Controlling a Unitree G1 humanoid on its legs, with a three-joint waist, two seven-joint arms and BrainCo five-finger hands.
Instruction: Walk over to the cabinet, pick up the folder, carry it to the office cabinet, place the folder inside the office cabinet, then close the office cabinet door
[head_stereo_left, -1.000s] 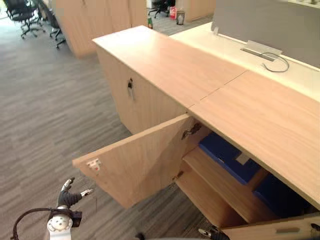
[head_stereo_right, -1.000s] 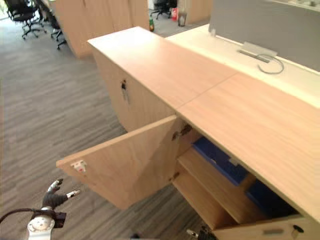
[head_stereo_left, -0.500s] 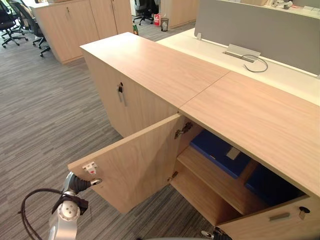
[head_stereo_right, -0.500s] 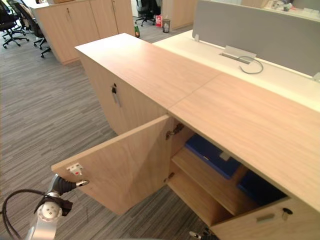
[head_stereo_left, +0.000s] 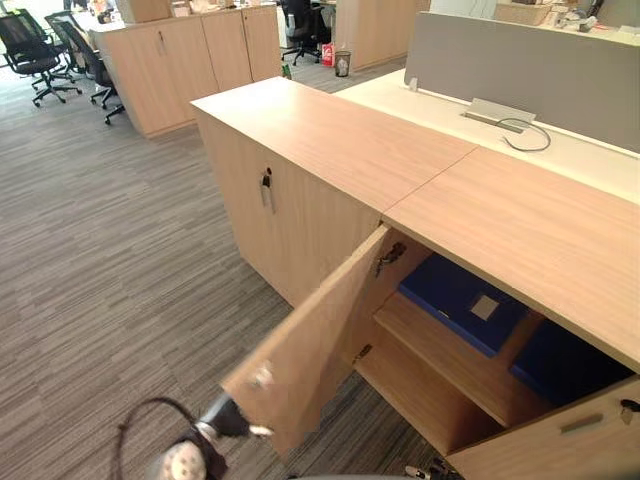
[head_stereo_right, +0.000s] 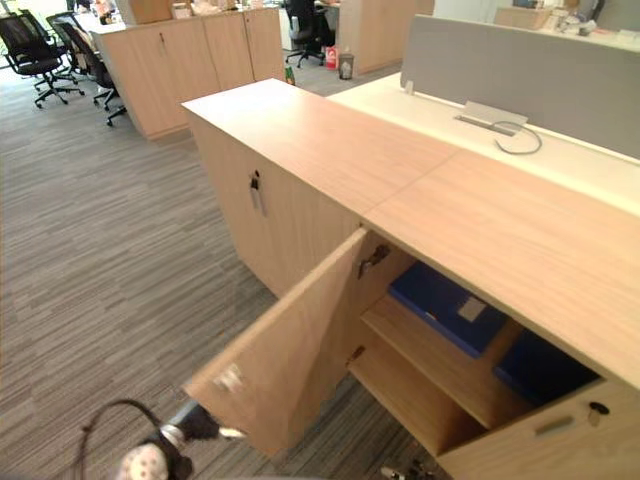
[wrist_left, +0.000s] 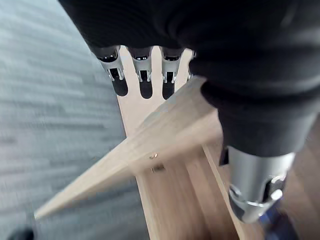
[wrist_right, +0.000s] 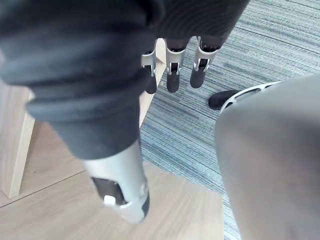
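The blue folder is already inside the office cabinet, lying flat on its shelf, so I think the job left is to shut the door. The door stands upright and hangs about half open. One side is fixed to the cabinet by its hinges, and the other side, the loose one, sticks out from the cabinet front toward the robot. The left hand is right at that loose edge, low down and far out from the cabinet, and it looks to be touching the wood. So the left hand is much the nearer one. To shut the door, the push has to go from that loose edge in toward the cabinet's open front, where the folder lies. In the left wrist view the fingers are straight and spread flat, with the thumb apart from them, and the thin edge of the door runs in between. The hand is wide and holds nothing; it is pushing the door toward shut. The right hand hangs low beside the cabinet, over the grey floor, with its fingers loose and nothing in it. A second door on the other side of the cabinet's open front stands a bit open too.
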